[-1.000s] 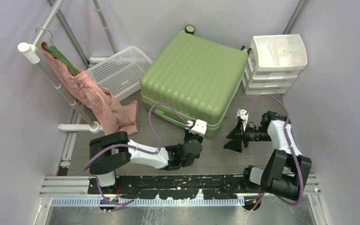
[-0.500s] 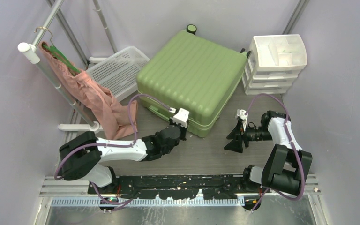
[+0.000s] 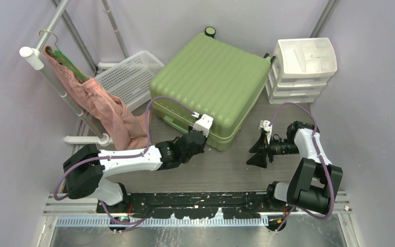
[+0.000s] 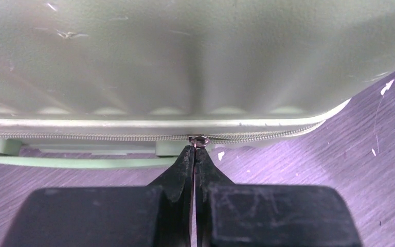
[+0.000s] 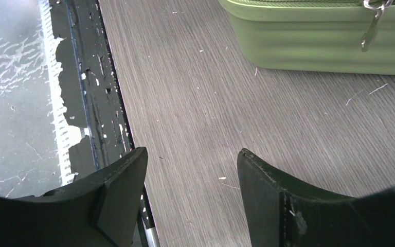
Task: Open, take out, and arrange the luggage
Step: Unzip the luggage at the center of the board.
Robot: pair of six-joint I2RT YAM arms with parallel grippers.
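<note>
The luggage (image 3: 211,77) is a light-green ribbed hard-shell suitcase, lying flat and closed at the middle of the table. My left gripper (image 3: 204,135) is at its near side. In the left wrist view the left gripper (image 4: 194,150) is shut, its tips pinching the small metal zipper pull (image 4: 199,140) on the zip line along the shell (image 4: 185,62). My right gripper (image 3: 253,153) hangs open to the right of the case, over bare table. In its own view the right gripper (image 5: 193,154) holds nothing, and a corner of the luggage (image 5: 329,36) with a second zipper pull (image 5: 371,23) lies ahead.
A white mesh basket (image 3: 128,77) leans behind the case on the left. A white drawer unit (image 3: 303,67) stands at the back right. A pink garment (image 3: 108,108) hangs from a rack pole (image 3: 61,87) on the left. A black rail (image 3: 195,198) runs along the near edge.
My left arm has swung left along the suitcase's near side with its jaws shut, and the suitcase has shifted slightly left. The right arm has hardly moved.
</note>
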